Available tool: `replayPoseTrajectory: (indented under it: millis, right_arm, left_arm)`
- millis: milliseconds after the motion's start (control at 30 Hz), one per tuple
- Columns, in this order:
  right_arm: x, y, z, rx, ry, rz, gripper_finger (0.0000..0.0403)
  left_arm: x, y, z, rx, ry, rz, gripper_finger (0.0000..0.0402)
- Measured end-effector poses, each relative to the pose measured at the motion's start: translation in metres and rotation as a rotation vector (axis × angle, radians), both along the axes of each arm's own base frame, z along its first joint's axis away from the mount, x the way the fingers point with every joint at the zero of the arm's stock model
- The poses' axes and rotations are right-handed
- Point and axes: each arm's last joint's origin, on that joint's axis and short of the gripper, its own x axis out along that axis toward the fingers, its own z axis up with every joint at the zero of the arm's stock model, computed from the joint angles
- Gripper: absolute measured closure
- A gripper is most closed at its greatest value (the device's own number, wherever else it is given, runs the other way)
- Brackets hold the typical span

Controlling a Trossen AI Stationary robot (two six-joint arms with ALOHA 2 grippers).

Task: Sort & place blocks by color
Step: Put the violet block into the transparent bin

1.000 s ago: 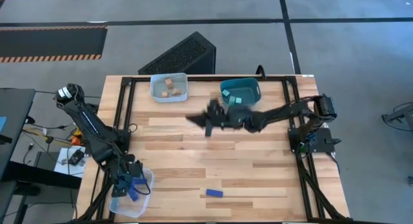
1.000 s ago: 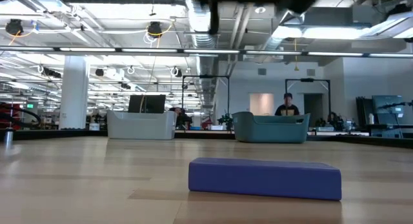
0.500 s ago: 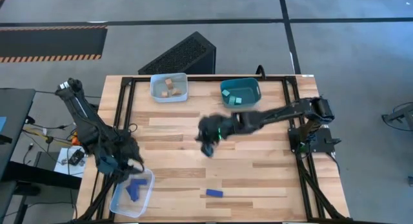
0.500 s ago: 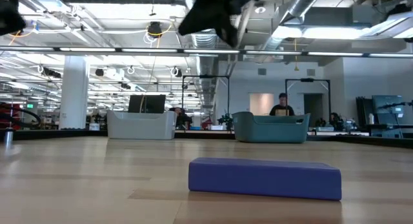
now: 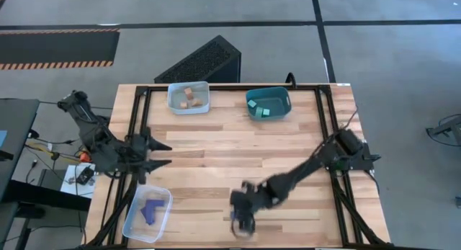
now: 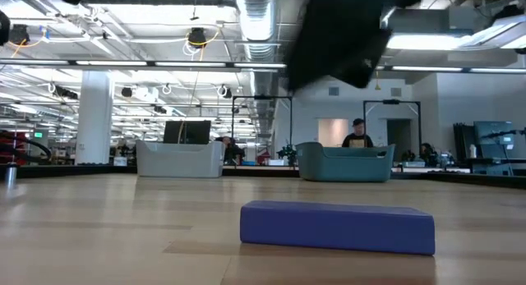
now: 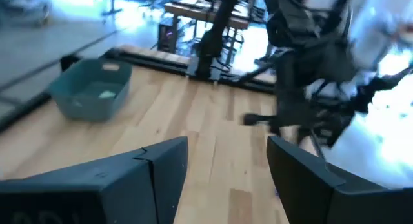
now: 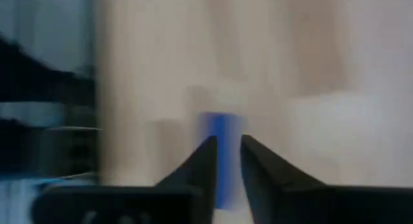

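A: Where is the last loose blue bar (image 6: 337, 227)?

B: Flat near the desk's (image 5: 288, 145) front edge, beneath the right hand (image 5: 242, 222), fingers slightly parted, nothing grasped.

A: And the grip?

B: It should be centred across the bar before closing. The left hand (image 5: 160, 153) waits open near the left edge.

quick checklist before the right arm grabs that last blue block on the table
1. Right pincer above the blue block: ok, the right wrist view shows the block just ahead of its fingers.
2. Pincer wide enough for the block: cannot tell, only a narrow gap shows between the fingers and the view is blurred.
3. Block lying flat and apart from other things: ok in the low view.
4. Left pincer out of the way: ok, open and empty at the table's left edge.
5. Clear bin reachable: ok, blue blocks already lie inside with space left.
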Motion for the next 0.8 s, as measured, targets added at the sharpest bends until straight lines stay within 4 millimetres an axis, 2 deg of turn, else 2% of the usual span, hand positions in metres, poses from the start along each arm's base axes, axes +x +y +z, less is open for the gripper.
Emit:
replayPoseTrajectory:
  millis: [33, 100, 200, 300, 400, 500, 633, 733, 800]
  right_arm:
    - [0.002, 0.011, -0.001, 0.025, -0.039, 0.009, 0.0297]
    - [-0.007, 0.029, -0.009, 0.0, -0.041, 0.026, 0.026]
    - [-0.013, 0.047, -0.027, -0.08, -0.039, -0.02, 0.0199]
    - [-0.018, 0.05, -0.034, -0.14, -0.004, -0.089, 0.0148]
    - [-0.019, 0.047, -0.043, -0.174, 0.04, -0.097, 0.012]
    - [-0.014, 0.039, -0.056, -0.194, 0.084, -0.105, 0.0113]
    - [-0.007, 0.035, -0.061, -0.17, 0.091, -0.054, 0.0118]
    - [-0.007, 0.032, -0.064, -0.175, 0.111, -0.055, 0.0139]
    - [-0.006, 0.026, -0.068, -0.192, 0.149, -0.089, 0.017]
  left_arm:
    - [0.002, -0.002, -0.001, 0.041, 0.005, -0.019, 0.0205]
    - [0.007, -0.004, -0.002, 0.113, 0.015, -0.036, 0.0205]
    - [0.013, -0.008, -0.005, 0.218, 0.044, -0.045, 0.0205]
    - [0.019, -0.011, -0.006, 0.273, 0.045, -0.047, 0.0205]
    - [0.023, -0.013, -0.007, 0.339, 0.049, -0.054, 0.0201]
    - [0.027, -0.013, -0.007, 0.398, 0.054, -0.053, 0.0191]
    - [0.033, -0.011, -0.008, 0.407, 0.065, -0.036, 0.0177]
    - [0.039, -0.009, -0.01, 0.372, 0.078, 0.015, 0.0172]
    - [0.044, -0.007, -0.014, 0.349, 0.102, 0.036, 0.0172]
